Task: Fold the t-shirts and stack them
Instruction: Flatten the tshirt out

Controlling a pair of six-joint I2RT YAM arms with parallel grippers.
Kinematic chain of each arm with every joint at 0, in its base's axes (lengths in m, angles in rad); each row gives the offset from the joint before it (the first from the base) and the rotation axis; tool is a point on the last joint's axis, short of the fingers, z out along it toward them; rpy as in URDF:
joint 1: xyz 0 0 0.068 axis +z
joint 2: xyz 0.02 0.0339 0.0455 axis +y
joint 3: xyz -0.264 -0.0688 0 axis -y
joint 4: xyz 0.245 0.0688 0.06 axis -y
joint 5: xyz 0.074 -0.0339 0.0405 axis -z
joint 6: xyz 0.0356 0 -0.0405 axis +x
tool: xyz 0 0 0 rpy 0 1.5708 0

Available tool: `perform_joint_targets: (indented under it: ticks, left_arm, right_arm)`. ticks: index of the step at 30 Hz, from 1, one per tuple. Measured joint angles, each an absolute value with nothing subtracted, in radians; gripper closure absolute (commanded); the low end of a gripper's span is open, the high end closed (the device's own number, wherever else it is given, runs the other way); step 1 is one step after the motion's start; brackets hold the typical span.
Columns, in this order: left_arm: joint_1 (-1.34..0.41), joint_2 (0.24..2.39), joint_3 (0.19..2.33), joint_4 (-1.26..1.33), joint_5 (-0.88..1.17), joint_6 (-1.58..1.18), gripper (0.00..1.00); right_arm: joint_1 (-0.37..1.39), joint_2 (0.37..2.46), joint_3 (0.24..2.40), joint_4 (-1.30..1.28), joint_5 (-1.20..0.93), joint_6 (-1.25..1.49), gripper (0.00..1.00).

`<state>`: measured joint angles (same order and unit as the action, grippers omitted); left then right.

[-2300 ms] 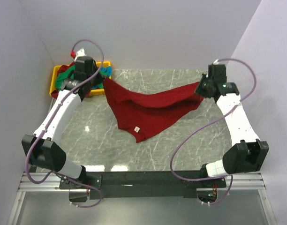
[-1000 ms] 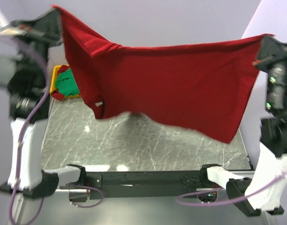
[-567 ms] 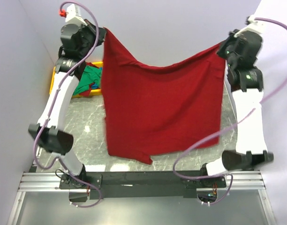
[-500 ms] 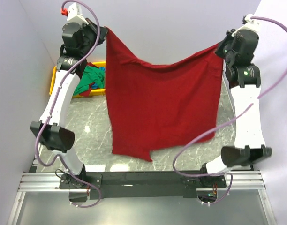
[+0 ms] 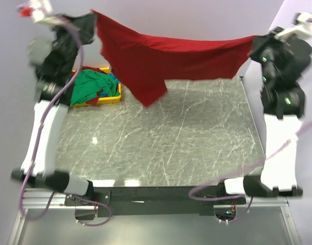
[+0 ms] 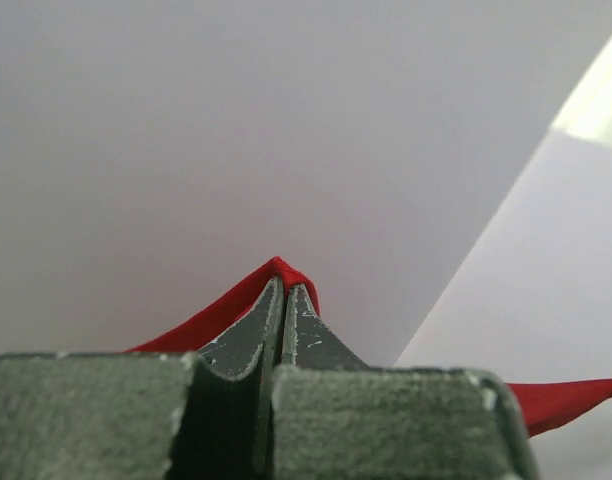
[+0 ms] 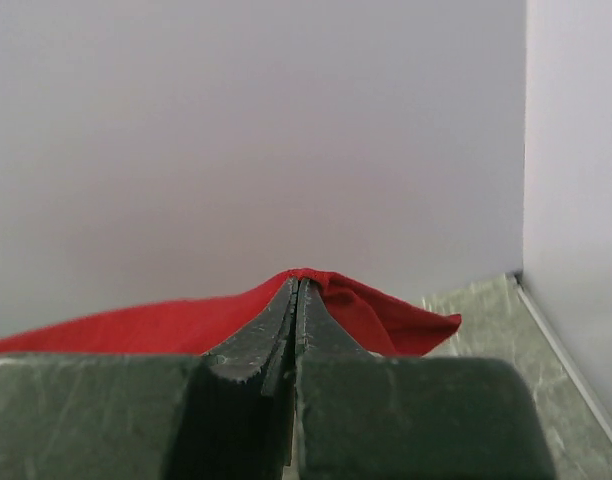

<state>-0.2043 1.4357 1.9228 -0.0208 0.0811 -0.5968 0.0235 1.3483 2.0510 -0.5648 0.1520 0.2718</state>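
A deep red t-shirt (image 5: pixel 166 53) is stretched high above the far side of the table between both arms, sagging in the middle with a flap hanging down at its left. My left gripper (image 5: pixel 92 18) is shut on its left corner; the pinched red cloth (image 6: pixel 276 268) shows at the fingertips in the left wrist view. My right gripper (image 5: pixel 254 43) is shut on the right corner, with red cloth (image 7: pixel 386 315) folded over the closed tips. More t-shirts, green (image 5: pixel 87 87), blue and red, lie heaped in the yellow tray (image 5: pixel 102 100).
The yellow tray stands at the far left corner of the grey marble table (image 5: pixel 166 138). Pale walls close in the back and both sides. Purple cables loop from both arms near the front rail (image 5: pixel 156 196).
Both arms have swung up and toward the camera, so the red shirt that hung down as a curtain is now drawn out almost flat and high. Both grips hold.
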Motion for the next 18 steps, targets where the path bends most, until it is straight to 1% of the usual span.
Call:
perform_joint_targets:
  ticks: [3, 8, 12, 18]
  left_arm:
    - [-0.204, 1.301, 1.848, 0.034, 0.08, -0.574, 0.99]
    - [-0.204, 1.169, 1.839, 0.091, 0.081, -0.534, 0.99]
    - [-0.205, 1.138, 1.879, 0.112, 0.094, -0.533, 0.99]
    - [-0.207, 1.175, 1.932, 0.144, 0.129, -0.544, 0.99]
  right_arm:
    - [0.023, 1.25, 2.036, -0.545, 0.152, 0.271, 1.0]
    - [0.023, 1.135, 2.037, -0.515, 0.152, 0.271, 1.0]
    - [0.023, 1.079, 2.06, -0.508, 0.152, 0.271, 1.0]
    - [0.023, 1.069, 2.064, -0.492, 0.165, 0.271, 1.0]
